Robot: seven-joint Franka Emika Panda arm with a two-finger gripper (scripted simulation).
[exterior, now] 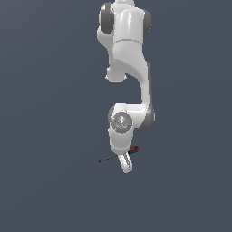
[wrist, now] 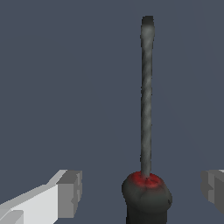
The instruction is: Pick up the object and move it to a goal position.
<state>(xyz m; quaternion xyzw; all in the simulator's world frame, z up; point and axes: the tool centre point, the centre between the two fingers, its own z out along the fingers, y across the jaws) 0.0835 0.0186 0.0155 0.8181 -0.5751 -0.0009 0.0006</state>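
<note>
The screwdriver (exterior: 108,158) lies on the flat grey ground. Its thin dark shaft points toward the exterior view's left, and its red-and-black handle (exterior: 134,149) pokes out from behind the arm's hand. My gripper (exterior: 126,164) is down at the screwdriver, straddling the handle end. In the wrist view the handle (wrist: 146,199) sits between the two fingertips (wrist: 69,192), with a clear gap on each side. The shaft (wrist: 146,96) runs straight away from the camera. The gripper (wrist: 142,192) is open and touches nothing.
Only the plain dark grey ground (exterior: 50,136) surrounds the screwdriver. The white arm (exterior: 129,59) reaches down from the top of the exterior view. No goal marker shows.
</note>
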